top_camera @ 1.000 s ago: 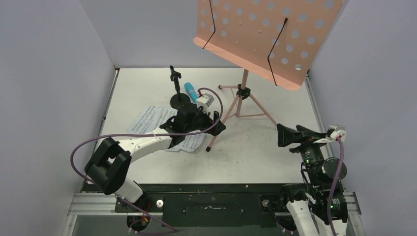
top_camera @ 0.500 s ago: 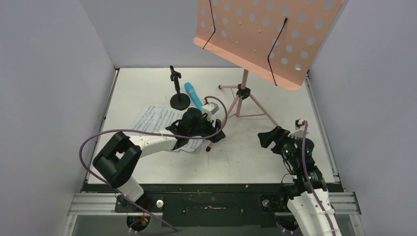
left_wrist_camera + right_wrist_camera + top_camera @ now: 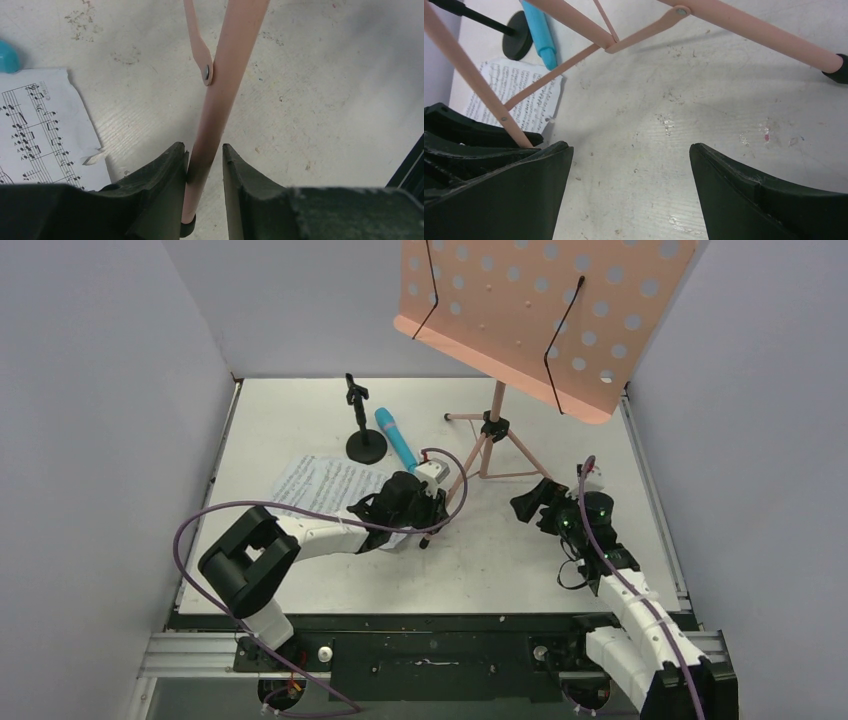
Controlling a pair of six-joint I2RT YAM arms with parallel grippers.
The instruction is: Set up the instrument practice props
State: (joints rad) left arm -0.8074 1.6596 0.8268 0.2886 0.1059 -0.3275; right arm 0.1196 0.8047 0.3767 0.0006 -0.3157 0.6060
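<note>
The pink perforated music stand (image 3: 520,310) stands on its tripod at the back. My left gripper (image 3: 430,518) straddles the foot end of its near leg (image 3: 220,100). The jaws are narrow. One fingertip (image 3: 172,157) touches the leg, and a thin gap shows on the other side. White sheet music (image 3: 320,485) lies flat beside that leg. The blue microphone (image 3: 395,437) lies next to the black mic stand (image 3: 364,445). My right gripper (image 3: 528,505) hovers wide open over bare table (image 3: 649,115) with nothing between its fingers.
The tripod's other legs (image 3: 764,37) and thin braces (image 3: 644,32) cross the space ahead of my right gripper. Grey walls close in the table on three sides. A purple cable loops from the left wrist (image 3: 440,455).
My left gripper came down at the near tripod leg, and its jaws narrowed around it. My right arm reached forward and left toward the tripod, jaws still wide.
</note>
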